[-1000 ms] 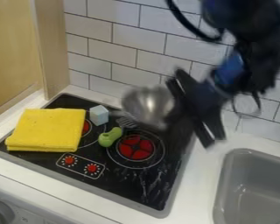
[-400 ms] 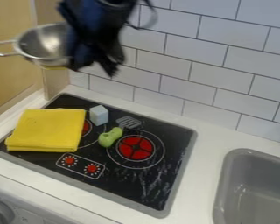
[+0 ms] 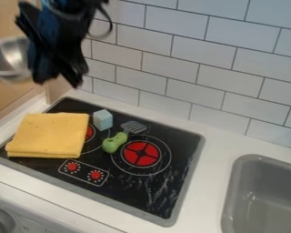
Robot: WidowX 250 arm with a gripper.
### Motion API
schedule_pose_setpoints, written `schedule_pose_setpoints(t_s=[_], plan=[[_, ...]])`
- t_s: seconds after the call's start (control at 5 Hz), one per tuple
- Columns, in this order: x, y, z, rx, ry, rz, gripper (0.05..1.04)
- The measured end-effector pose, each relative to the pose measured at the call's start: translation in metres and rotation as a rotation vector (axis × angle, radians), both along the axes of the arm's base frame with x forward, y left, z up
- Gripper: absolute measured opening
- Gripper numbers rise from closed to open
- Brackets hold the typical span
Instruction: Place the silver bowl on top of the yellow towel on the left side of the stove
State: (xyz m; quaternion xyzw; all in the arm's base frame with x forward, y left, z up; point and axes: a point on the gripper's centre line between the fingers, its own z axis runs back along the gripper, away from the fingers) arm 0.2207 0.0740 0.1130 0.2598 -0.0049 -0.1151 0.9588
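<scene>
High at the upper left, above and behind the towel, my black gripper [image 3: 53, 68] hangs shut on the silver bowl [image 3: 9, 57]. The bowl is held in the air on the gripper's left side, partly cut off by the view's left edge, and its right part is hidden behind the gripper. Lower down, the folded yellow towel [image 3: 49, 135] lies flat on the left side of the black stove [image 3: 166, 193], well apart from the bowl.
Beside the towel are a pale blue block [image 3: 103, 119] and a green object [image 3: 114, 142], with a grey slotted spatula head [image 3: 134, 127] behind. A tiled wall [image 3: 203, 59] rises behind the stove. The grey sink [image 3: 263, 200] is at right.
From the upper right, the gripper has carried the bowl across to the upper left. Since the later earlier frame, both have moved further left and slightly down. The towel has stayed put.
</scene>
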Motion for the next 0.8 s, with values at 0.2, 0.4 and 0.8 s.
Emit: schedule_pose_setpoints(t_s=[0.2,0.4,0.8], plan=[[-0.003,0.001,-0.020,0.001,0.040,0.024,0.054],[-0.002,0.002,-0.038,0.013,0.072,0.072,0.054],[0.000,0.008,-0.062,0.056,0.120,0.106,0.054]])
